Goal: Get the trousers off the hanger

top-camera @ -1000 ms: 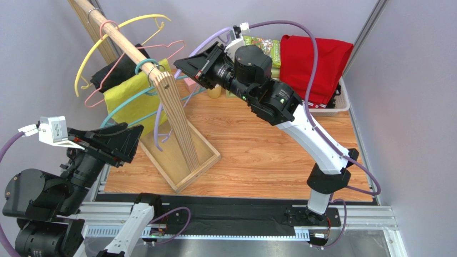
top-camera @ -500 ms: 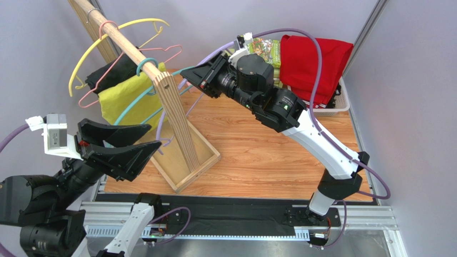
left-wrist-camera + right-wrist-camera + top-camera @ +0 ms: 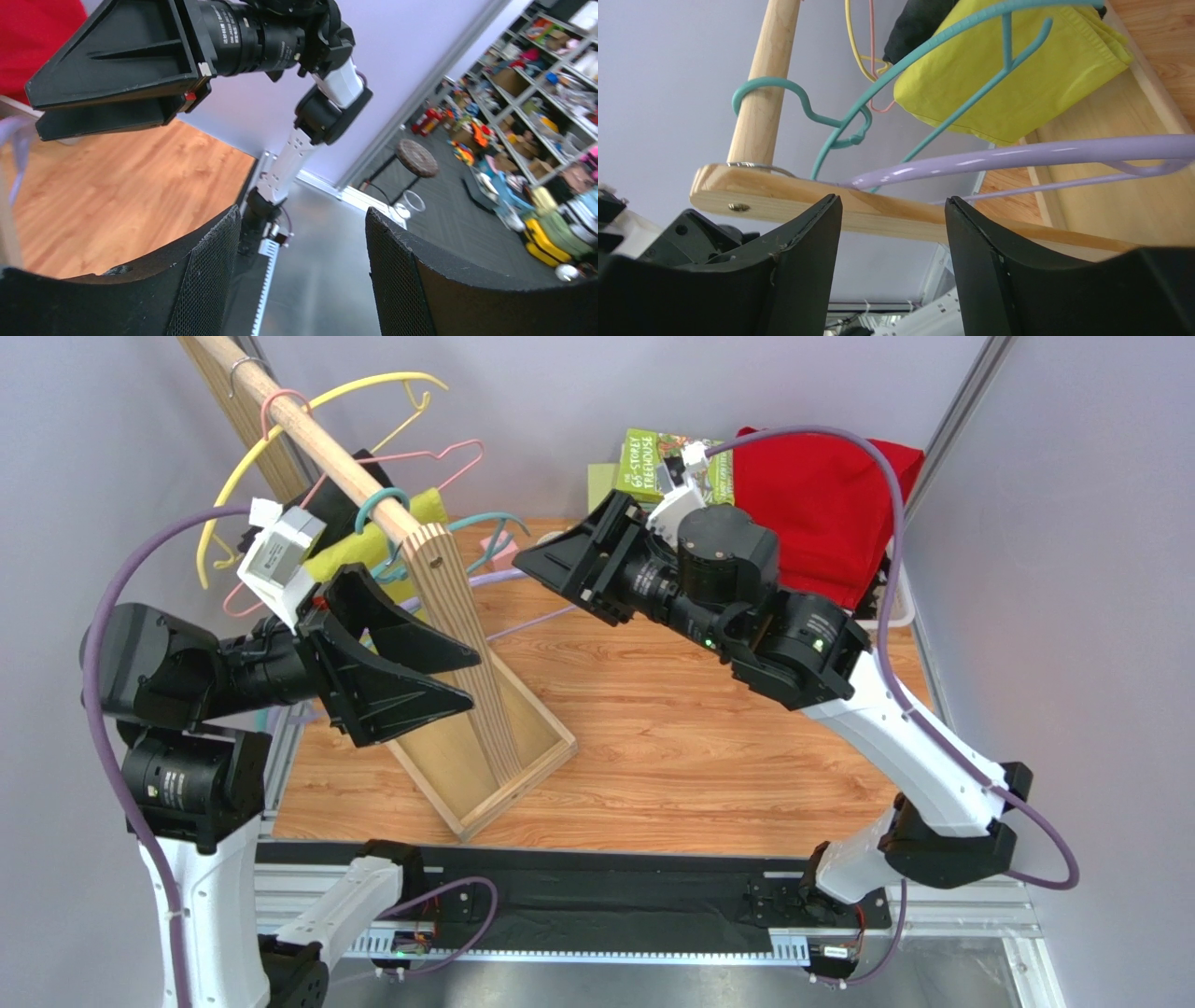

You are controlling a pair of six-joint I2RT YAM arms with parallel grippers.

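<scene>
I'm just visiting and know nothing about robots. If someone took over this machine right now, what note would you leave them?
Grippers: the left gripper is open and empty. The right gripper is open and empty, facing the end of the rail.
Done: the red trousers are off any hanger, in the white basket at the back right. The lilac hanger is bare.
Left: the lime garment hangs behind the teal hanger, and the black garment hangs behind it. Both need pulling off.

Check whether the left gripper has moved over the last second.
Yes. The left gripper swung right, from clear of the wooden rack to overlapping its upright.
</scene>
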